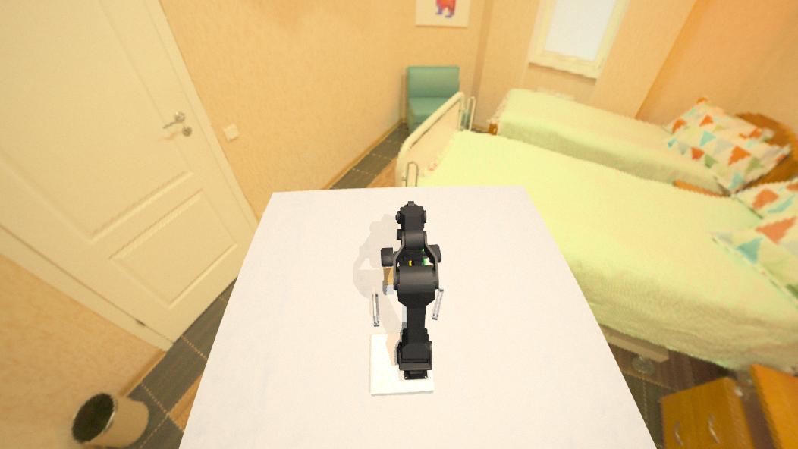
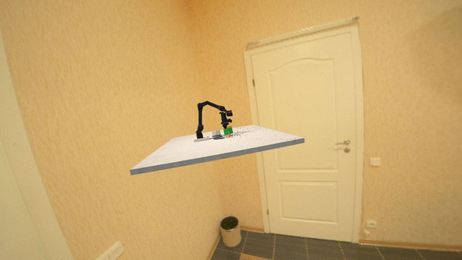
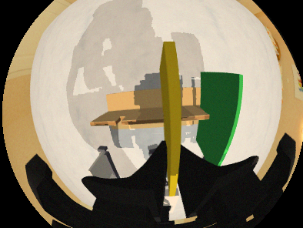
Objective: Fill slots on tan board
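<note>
Gripper (image 2: 225,127) (image 3: 168,144) clamps a yellow board (image 1: 411,262) (image 2: 229,127) (image 3: 169,96) on edge, crosswise above the tan board (image 1: 388,275) (image 2: 229,135) (image 3: 146,112), apparently to bring its notch over an open slot. A green board (image 1: 424,261) (image 2: 228,131) (image 3: 221,112) stands crosswise at the tan board's end, seemingly already slotted. Unseen: the yellow board's notch and the slot beneath it. From the top, the arm (image 1: 417,284) (image 2: 200,119) covers most of the work; whether the yellow board touches tan cannot be told.

So the arm (image 1: 416,284) (image 2: 200,116) is basically all black, with chunky rounded joint housings and slimmer straight links between them. The gripper (image 3: 168,144) is black too, with pointy, wedge-like fingers and a blocky dark bit sticking up on either side.
</note>
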Tool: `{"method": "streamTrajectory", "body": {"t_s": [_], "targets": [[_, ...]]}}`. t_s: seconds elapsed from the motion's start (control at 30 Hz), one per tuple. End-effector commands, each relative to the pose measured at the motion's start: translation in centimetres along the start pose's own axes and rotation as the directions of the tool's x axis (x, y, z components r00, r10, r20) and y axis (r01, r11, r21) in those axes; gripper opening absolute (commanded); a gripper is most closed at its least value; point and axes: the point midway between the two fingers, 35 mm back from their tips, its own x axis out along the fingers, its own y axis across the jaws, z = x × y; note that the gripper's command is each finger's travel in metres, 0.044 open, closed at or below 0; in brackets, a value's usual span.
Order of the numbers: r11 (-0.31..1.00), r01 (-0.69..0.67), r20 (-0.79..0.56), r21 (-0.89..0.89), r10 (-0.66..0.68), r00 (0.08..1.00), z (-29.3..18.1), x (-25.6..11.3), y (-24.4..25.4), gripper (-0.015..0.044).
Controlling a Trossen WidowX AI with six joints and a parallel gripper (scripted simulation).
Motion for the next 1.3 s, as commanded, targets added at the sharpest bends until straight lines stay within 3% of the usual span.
{"method": "streamTrajectory", "body": {"t_s": [0.0, 1.27], "targets": [[1.0, 0.001, -0.007, 0.014, -0.001, 1.0, -0.28, 0.28, 0.02, 0.0], [1.0, 0.001, -0.007, -0.004, -0.001, 1.0, -0.18, 0.18, 0.01, 0.0]]}}
